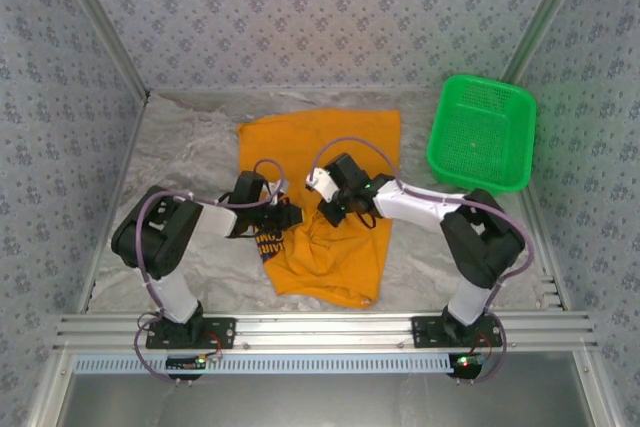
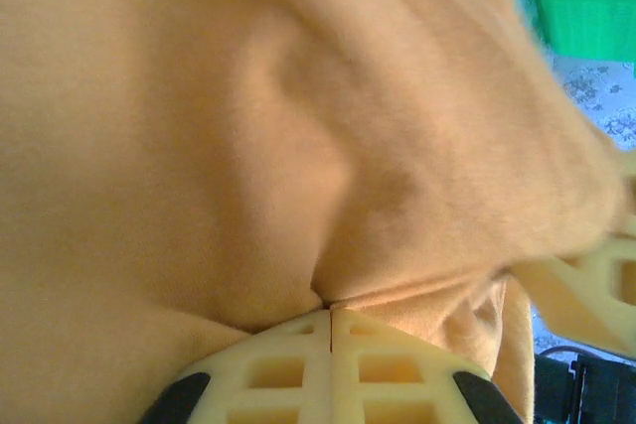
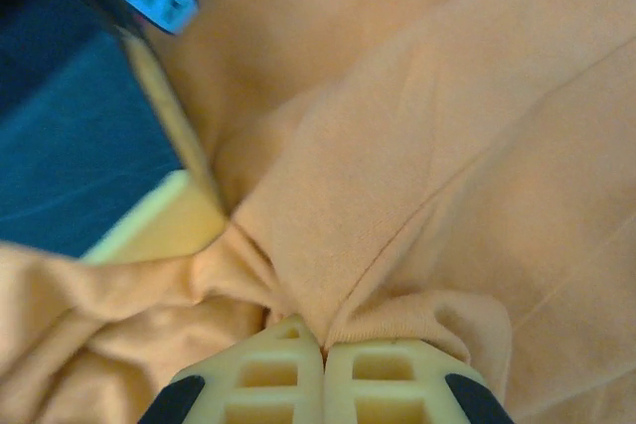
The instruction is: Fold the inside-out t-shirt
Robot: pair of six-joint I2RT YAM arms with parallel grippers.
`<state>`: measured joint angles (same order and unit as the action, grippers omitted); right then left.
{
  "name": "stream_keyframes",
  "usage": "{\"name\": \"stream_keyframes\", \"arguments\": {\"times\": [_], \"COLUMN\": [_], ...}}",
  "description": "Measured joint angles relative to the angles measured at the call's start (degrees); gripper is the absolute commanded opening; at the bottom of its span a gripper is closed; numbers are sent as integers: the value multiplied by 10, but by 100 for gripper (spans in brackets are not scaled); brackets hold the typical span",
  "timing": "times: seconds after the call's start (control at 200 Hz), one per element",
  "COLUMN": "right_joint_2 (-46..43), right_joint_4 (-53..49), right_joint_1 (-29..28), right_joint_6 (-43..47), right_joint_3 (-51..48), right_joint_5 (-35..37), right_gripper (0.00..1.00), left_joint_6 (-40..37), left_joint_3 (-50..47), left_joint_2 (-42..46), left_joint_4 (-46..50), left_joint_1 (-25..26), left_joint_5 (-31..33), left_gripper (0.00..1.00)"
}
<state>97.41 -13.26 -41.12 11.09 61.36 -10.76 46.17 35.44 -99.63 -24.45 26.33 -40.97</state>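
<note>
- Patterned grey walls (image 1: 300, 7) box in a bench (image 1: 190, 142) covered with a crinkled pale sheet. The t-shirt (image 1: 320, 142) lies in the middle of it, its far half fairly flat and its near half rumpled and bunched.
- My left end effector (image 2: 330, 307) is pressed together on a fold of the orange cloth. The fabric pulls into a deep crease that runs straight down to my fingertips.
- My right end effector (image 3: 324, 350) is also pinching the shirt. Its tips are closed on a gathered ridge where a stitched seam line runs in.
- Both pinches sit close together near the shirt's middle, over the bunched part. I judge that I am holding two nearby points so the cloth between them can be drawn apart or lifted into a fold. A single grip would only drag the heap along.
- A green basket (image 1: 482, 132) stands in the far right corner, apart from the shirt and clear of my working area.
- The real crowding comes from my own arms. In the right wrist view, the left end effector's dark body and pale finger sit just beside the right pinch, so any pull has to send the two away from each other.
- The wrinkled near half of the shirt looks likely to catch or fold unevenly.
</note>
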Motion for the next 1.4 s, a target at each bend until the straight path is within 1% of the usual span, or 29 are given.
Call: {"name": "stream_keyframes", "arguments": {"times": [0.2,0.26,0.325,0.34,0.38,0.43,0.47,0.535,0.595,0.72,0.815,0.955,1.059,1.159,1.204,1.229,1.259,1.299,1.354,1.384,1.399], "right_joint_2": [-62,-70,-77,-79,-85,-95,-101,-104,-104,-109,-128,-142,-128,-97,-81,-74,-65,-55,-47,-44,-44], "right_joint_4": [-60,-75,-87,-88,-88,-83,-83,-85,-84,-85,-94,-89,-68,-48,-44,-42,-40,-37,-37,-36,-36], "right_joint_1": [61,71,78,80,84,89,93,104,115,125,118,97,81,72,71,71,71,71,70,69,68], "right_joint_6": [-26,-30,-34,-36,-43,-59,-71,-96,-120,-137,-139,-144,-174,-204,-218,-221,-225,-228,-237,-237,-229], "right_joint_3": [11,11,9,7,-2,-20,-33,-46,-53,-61,-69,-72,-72,-70,-68,-66,-65,-63,-58,-54,-53], "right_joint_5": [-174,-207,-226,-229,-235,-231,-224,-210,-198,-187,-170,-141,-116,-85,-67,-60,-52,-44,-36,-35,-35], "right_gripper": [0,0,0,3,15,17,18,25,33,40,41,42,43,46,46,42,32,23,6,1,0], "left_joint_6": [0,-3,-7,-8,-13,-24,-36,-53,-68,-83,-102,-156,-196,-227,-240,-244,-250,-255,-259,-261,-261], "left_joint_3": [1,5,9,9,12,18,23,27,26,24,24,37,67,90,101,108,116,125,134,139,143], "left_joint_2": [43,56,66,66,68,67,64,54,44,40,54,110,133,130,121,113,100,82,58,45,37], "left_joint_4": [-3,4,11,13,20,33,46,63,73,80,96,161,189,198,203,205,207,207,207,211,213], "left_joint_1": [-9,-9,-9,-9,-8,-8,-9,-13,-16,-17,-10,17,35,41,41,41,41,42,42,42,42], "left_joint_5": [-2,0,5,6,8,11,24,37,44,39,38,56,77,97,103,106,109,115,122,126,129], "left_gripper": [5,5,5,5,5,7,11,22,28,38,43,48,53,56,57,57,57,57,53,51,49]}}
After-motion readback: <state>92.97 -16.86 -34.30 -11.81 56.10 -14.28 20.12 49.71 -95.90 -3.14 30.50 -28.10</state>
